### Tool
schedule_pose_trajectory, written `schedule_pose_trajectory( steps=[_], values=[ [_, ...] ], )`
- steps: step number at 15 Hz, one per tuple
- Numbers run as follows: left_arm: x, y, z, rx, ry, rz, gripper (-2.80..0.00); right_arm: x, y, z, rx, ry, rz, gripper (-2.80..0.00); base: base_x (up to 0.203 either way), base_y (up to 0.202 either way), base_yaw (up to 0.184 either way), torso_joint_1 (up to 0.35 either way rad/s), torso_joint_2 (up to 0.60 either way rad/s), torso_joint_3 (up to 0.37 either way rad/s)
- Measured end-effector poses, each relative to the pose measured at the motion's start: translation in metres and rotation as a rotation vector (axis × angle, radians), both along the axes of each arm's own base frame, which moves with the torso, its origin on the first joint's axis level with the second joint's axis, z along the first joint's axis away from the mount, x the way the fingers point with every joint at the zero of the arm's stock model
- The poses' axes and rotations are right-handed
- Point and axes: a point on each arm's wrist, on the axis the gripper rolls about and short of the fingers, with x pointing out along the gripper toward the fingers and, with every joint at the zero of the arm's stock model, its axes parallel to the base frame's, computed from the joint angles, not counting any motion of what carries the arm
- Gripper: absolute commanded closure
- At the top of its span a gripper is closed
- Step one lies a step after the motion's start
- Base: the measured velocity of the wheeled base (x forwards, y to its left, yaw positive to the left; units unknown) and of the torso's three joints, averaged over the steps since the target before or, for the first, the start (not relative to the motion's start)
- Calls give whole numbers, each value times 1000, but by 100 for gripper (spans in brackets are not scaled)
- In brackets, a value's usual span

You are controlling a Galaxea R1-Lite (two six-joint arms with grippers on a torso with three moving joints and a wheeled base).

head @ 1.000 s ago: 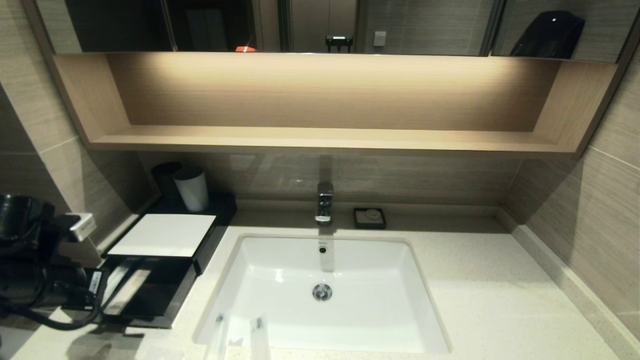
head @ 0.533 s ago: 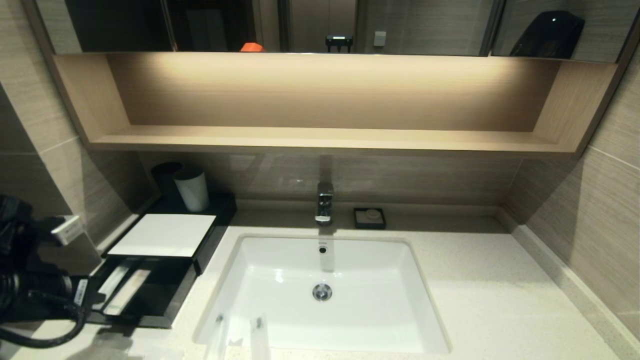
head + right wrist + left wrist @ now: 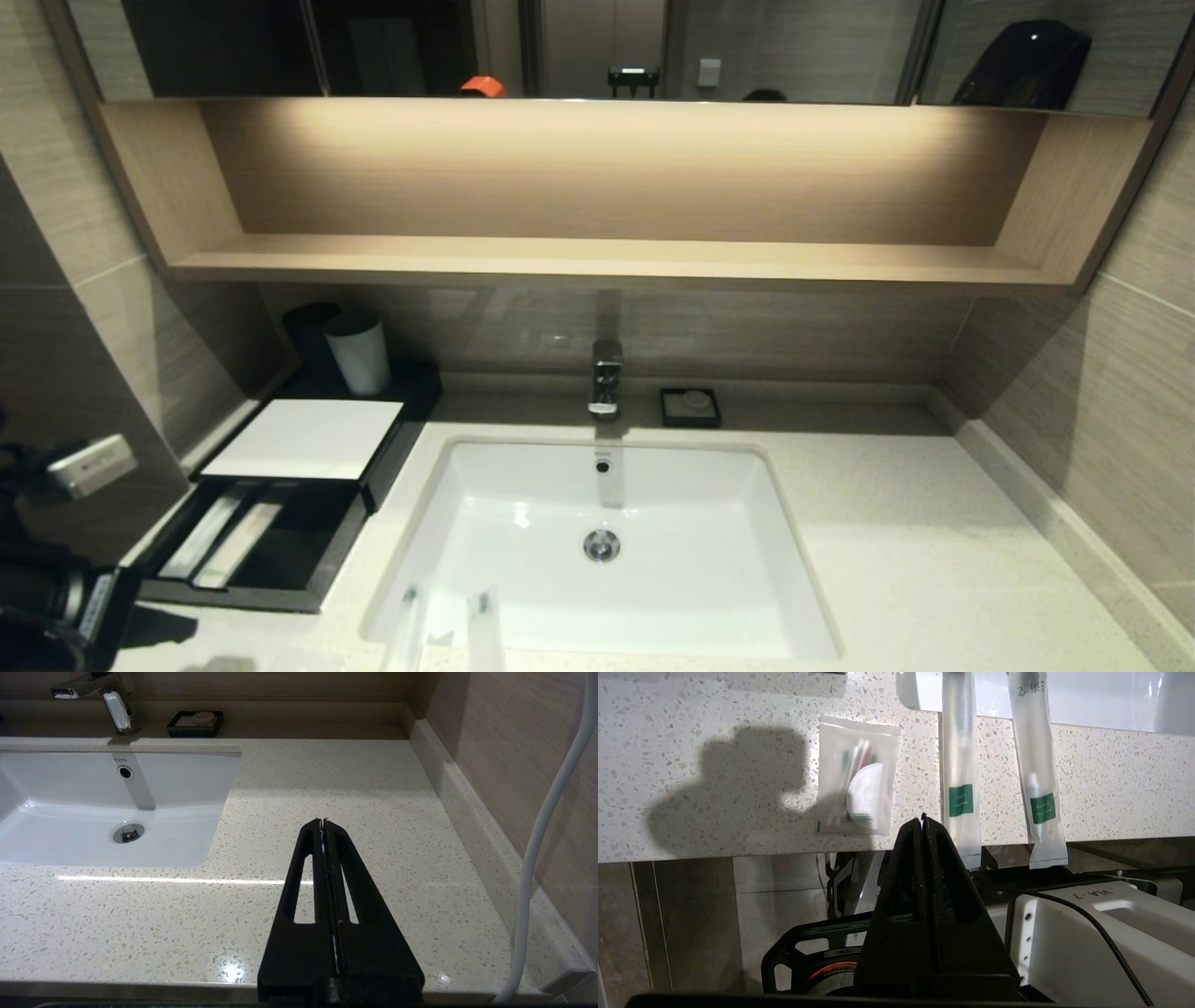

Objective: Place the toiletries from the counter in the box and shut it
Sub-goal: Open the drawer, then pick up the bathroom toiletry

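Speckled beige stone surface (image 3: 896, 523) with white basin (image 3: 597, 551) set in. Left hand (image 3: 923, 817) closed tight on nothing, fingers pressed together, held off the near front edge of the surface, tip pointing toward a square clear packet (image 3: 857, 775) with a white round item inside. Just beside that packet, two long narrow pale packets (image 3: 961, 765) (image 3: 1036, 770) with green labels, lying side by side, far ends reaching over the basin rim, near ends hanging past the front edge. Same long pair visible from the head view at the basin's near rim (image 3: 443, 625). Black box (image 3: 280, 495) with flat white top panel on the left of the surface, front drawer pulled out, two long pale packets (image 3: 224, 537) lying inside along its left side. White cup (image 3: 358, 352) and a dark one behind the box. Tap (image 3: 605, 377) at the back, small black dish (image 3: 690, 407) just to its right. Right hand (image 3: 323, 823) also shut and empty, hovering over the bare stone right of the basin. Wooden shelf (image 3: 597, 257) above.
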Motion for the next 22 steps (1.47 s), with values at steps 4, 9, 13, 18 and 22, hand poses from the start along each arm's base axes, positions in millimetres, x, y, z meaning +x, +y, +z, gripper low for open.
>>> schedule_pose_trajectory(
  steps=[4, 9, 13, 18, 22],
  values=[
    [-19, -4, 11, -9, -49, 42, 0, 0, 0, 0, -1, 0, 0, 0, 0, 0, 0, 0, 0, 0],
    [-38, -9, 21, 9, -135, 42, 0, 0, 0, 0, 0, 0, 0, 0, 0, 0, 0, 0, 0, 0],
    [-56, -12, 15, 47, -148, 74, 0, 0, 0, 0, 0, 0, 0, 0, 0, 0, 0, 0, 0, 0],
    [-67, -25, -10, 184, -143, 69, 0, 0, 0, 0, 0, 0, 0, 0, 0, 0, 0, 0, 0, 0],
    [-59, -31, -31, 193, -78, 76, 0, 0, 0, 0, 0, 0, 0, 0, 0, 0, 0, 0, 0, 0]
  ],
)
